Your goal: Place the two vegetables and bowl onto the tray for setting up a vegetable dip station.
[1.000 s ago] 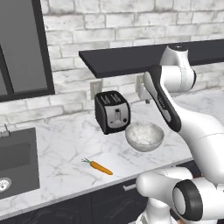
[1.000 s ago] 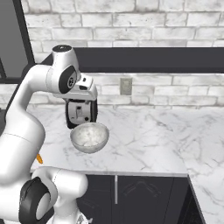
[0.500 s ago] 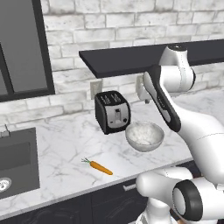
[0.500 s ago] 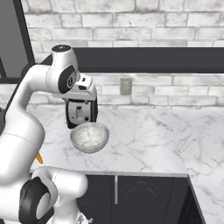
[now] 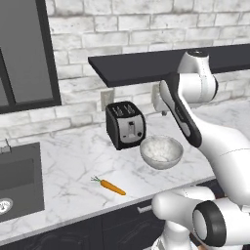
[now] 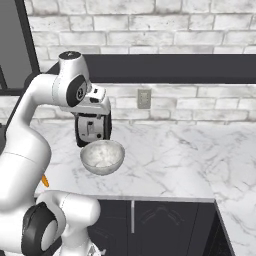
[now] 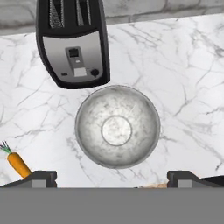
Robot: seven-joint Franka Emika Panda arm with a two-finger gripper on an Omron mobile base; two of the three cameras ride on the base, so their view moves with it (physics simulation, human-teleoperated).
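The marble-grey bowl (image 5: 161,151) (image 6: 102,156) stands upright on the marble counter, just in front of the toaster. In the hand view the bowl (image 7: 117,127) lies straight below my gripper (image 7: 114,179), which hangs well above it. The gripper is open, its two fingertips (image 7: 41,177) wide apart and holding nothing. The orange carrot (image 5: 112,186) (image 7: 17,162) with its green top lies on the counter to the left of the bowl, near the front edge; in the right base view the carrot (image 6: 45,180) peeks out beside my arm. The tray is out of view.
A black toaster (image 5: 125,125) (image 6: 92,131) (image 7: 72,41) stands close behind the bowl. A dark sink (image 5: 17,180) is set into the counter at the far left. A dark shelf (image 5: 146,61) runs along the brick wall above. Bare marble counter (image 6: 175,155) stretches to the right.
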